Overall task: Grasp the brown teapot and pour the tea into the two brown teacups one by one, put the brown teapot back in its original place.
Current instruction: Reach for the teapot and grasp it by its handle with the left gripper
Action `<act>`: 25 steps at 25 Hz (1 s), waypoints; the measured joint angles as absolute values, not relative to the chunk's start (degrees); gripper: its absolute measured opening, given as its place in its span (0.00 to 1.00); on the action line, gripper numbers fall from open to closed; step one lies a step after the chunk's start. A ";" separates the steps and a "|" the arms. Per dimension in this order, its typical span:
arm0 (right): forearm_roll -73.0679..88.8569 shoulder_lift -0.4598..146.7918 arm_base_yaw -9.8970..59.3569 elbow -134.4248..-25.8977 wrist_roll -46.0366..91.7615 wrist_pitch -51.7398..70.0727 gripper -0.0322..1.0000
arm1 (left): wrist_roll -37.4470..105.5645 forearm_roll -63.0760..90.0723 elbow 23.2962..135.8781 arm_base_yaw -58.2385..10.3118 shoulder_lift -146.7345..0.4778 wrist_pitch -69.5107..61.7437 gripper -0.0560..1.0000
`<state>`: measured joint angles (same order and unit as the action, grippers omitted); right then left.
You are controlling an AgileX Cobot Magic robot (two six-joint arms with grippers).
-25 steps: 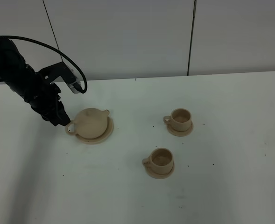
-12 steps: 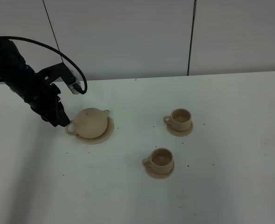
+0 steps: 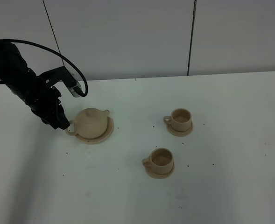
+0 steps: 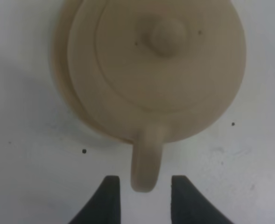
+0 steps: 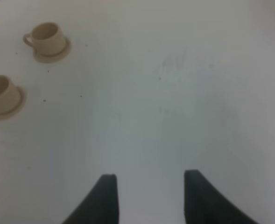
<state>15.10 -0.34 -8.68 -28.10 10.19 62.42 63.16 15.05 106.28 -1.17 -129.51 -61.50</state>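
Left gripper [image 4: 143, 179] open, its two dark fingers set either side of the outer end of the teapot's handle [image 4: 145, 161], with a thin gap of white counter [image 3: 230, 140] showing on each side, so nothing is gripped yet. The teapot [image 4: 151, 60] sits just ahead of the gripper: squat, round, beige ceramic, with a domed lid and a small knob [image 4: 167, 36] on top. It stands upright on its wide saucer [image 3: 108, 133], handle toward the gripper and short spout [image 3: 107, 111] on the opposite side.

The pot looks hard, smooth and glazed, so probably slippery and breakable, and fairly heavy for its size, more so if it holds tea. The loop handle is the natural hold. A grip deeper along the loop, nearer the body, would likely resist twisting better than a pinch on the tip. The lid appears loose and could slide when the pot tilts.

Well apart from the teapot, past its spout side, stand a far cup [image 3: 180, 119] and a near cup [image 3: 161, 158], each on a small saucer.

Right gripper [image 5: 149, 179] open and empty over bare counter, far from the teapot
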 joint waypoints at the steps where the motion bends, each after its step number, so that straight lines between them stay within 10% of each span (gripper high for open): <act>1: 15.10 -0.34 -8.68 -28.10 10.19 62.42 0.35 | 63.16 15.05 106.28 -1.17 -129.51 -61.45 0.37; 25: 15.10 -0.34 -8.68 -28.10 10.19 62.42 0.35 | 62.76 14.90 106.28 -1.76 -130.71 -60.41 0.37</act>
<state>15.10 -0.34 -8.68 -28.10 10.19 62.42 62.76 14.90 106.28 -1.76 -130.71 -60.41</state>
